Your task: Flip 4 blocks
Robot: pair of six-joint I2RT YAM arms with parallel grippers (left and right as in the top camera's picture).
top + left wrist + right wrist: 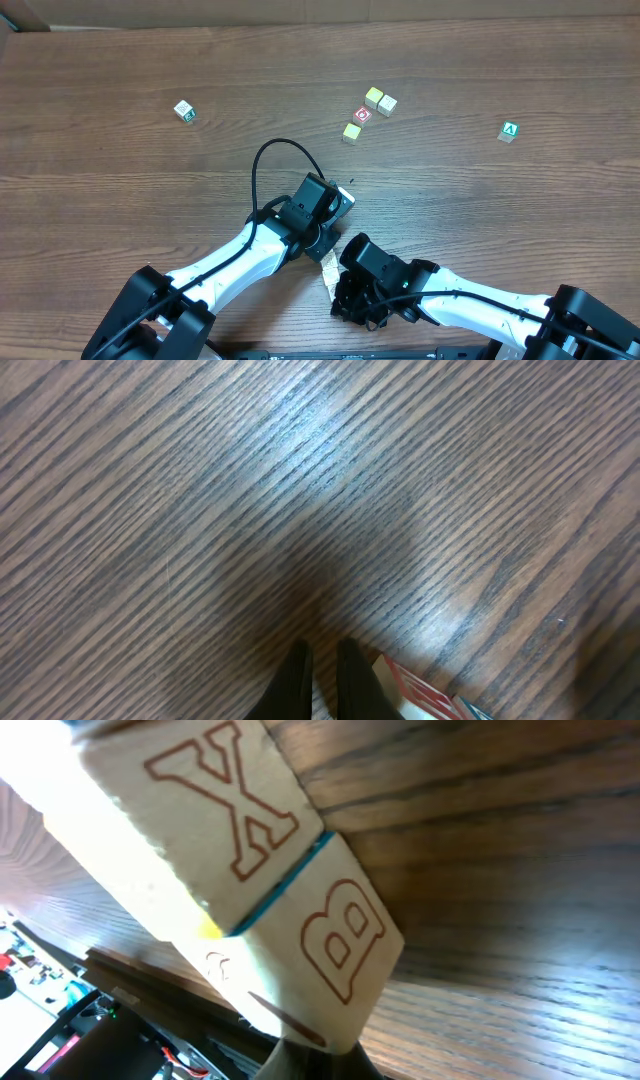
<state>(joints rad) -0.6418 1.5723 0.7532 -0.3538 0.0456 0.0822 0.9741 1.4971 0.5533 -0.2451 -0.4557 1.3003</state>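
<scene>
The left tool [322, 655] is pointing, clenched and empty, at the counter [250, 480]; the right tool [315, 1065] is sitting clenched beside X and B letter blocks [250, 870]. Six pale blocks [351, 132] are lying well apart from both, farther out.

Both arms are in from the near edge — the left arm [225, 255] angles up toward the centre, and the right arm [480, 300] lies low and reaches across to meet it. The left gripper [322, 685] points down at a slant, its dark fingers [295, 685] drawn nearly together. The right gripper [352, 298] is closed too — the two wrists sit just beside each other.
</scene>
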